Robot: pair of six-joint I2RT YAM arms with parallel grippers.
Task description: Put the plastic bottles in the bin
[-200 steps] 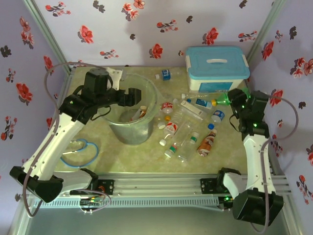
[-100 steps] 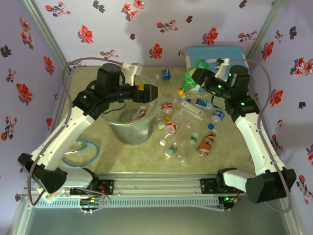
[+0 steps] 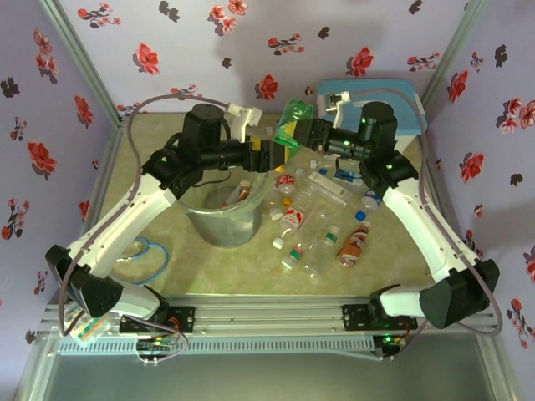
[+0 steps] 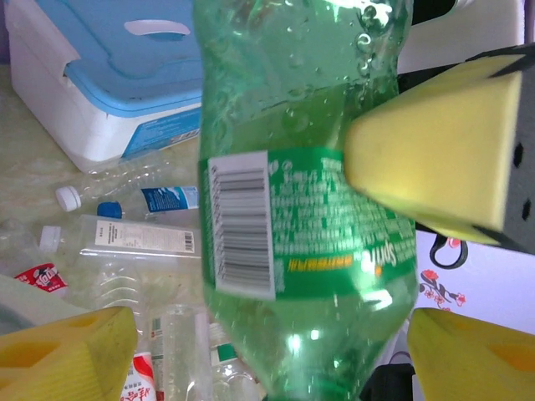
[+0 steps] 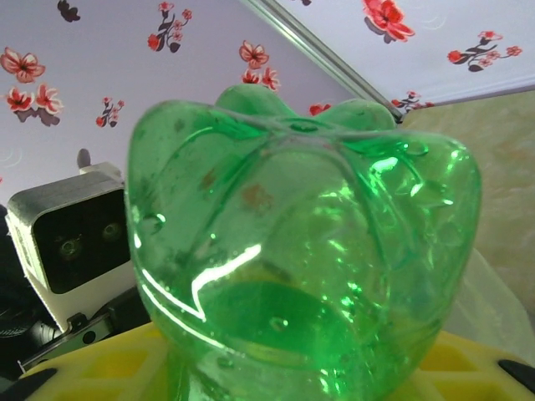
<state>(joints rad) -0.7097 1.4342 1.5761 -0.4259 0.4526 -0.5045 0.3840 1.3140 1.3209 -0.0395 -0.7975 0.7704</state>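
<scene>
now the large green translucent plastic bottle [image 3: 292, 119] hangs in the air between the two arms, over or just beyond the far right rim of the round grey metal bin [image 3: 219, 227] lined with a clear bag. the right jaws are clamped on it. in the left wrist view, one yellow foam pad [image 4: 435, 167] of the right arm presses into the green label. in the right wrist view, the bottle's lobed base faces the camera.

the left jaws stand wide, their own yellow pads [image 4: 67, 355] either side of the bottle and not touching it. the bottle's long axis runs through that gap, tilted rather than level, so it lies straight between the left jaws, and the right arm is the nearer.

i read this as either a hand-over or a drop. the bin's mouth lies just to the near left of the bottle, so a release here may clip the rim. the other small clear plastic bottles [image 3: 316, 227] lie on the pale green desk [image 3: 251, 271], right of the bin.
</scene>
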